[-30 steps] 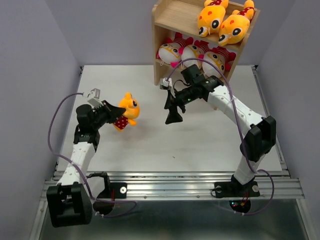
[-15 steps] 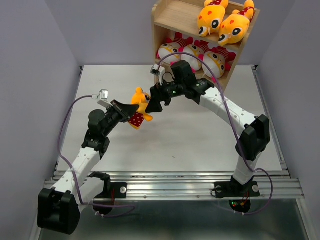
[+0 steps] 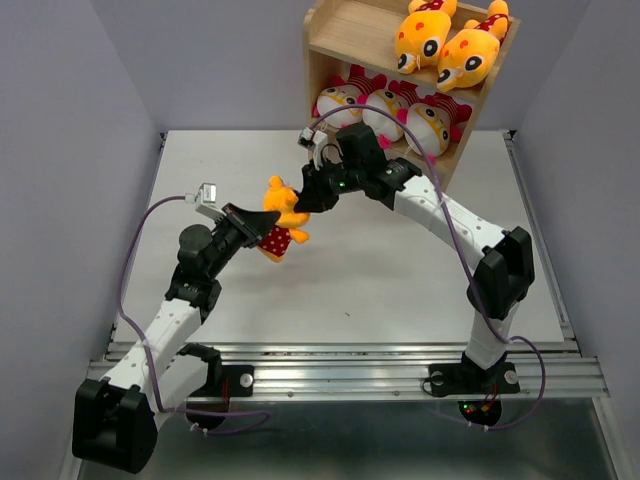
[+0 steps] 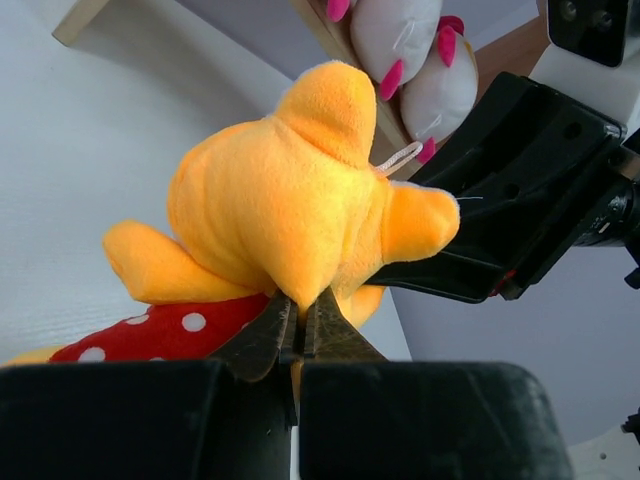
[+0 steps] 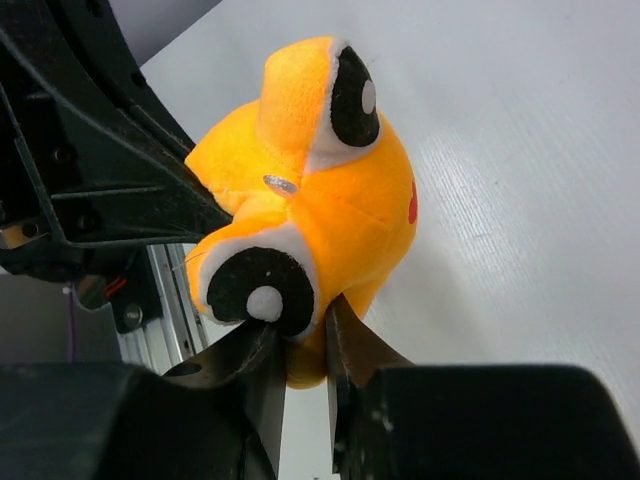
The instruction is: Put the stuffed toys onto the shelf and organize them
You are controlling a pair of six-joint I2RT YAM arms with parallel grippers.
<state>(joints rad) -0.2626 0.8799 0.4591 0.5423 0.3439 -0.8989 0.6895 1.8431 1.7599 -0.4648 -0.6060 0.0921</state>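
Note:
One orange-yellow stuffed toy (image 3: 283,213) with a red white-dotted body hangs above the table's middle, held from both sides. My left gripper (image 3: 262,233) pinches a fold at the back of its head (image 4: 280,215), its jaws (image 4: 300,305) nearly together on the plush. My right gripper (image 3: 303,203) grips the lower face (image 5: 320,200), its jaws (image 5: 305,335) shut on the fabric. The wooden shelf (image 3: 350,35) stands at the back. Two orange toys (image 3: 425,35) (image 3: 468,55) lie on its top tier and three white-faced ones (image 3: 383,108) sit below.
The grey tabletop (image 3: 400,270) spreads under both arms. Purple cables (image 3: 135,240) loop from each wrist. A metal rail (image 3: 350,370) runs along the near edge, and grey walls close in the left and right sides.
My left arm carried the orange toy right toward the centre. My right arm swung left to meet it, and its wide-open jaws closed on the toy's head.

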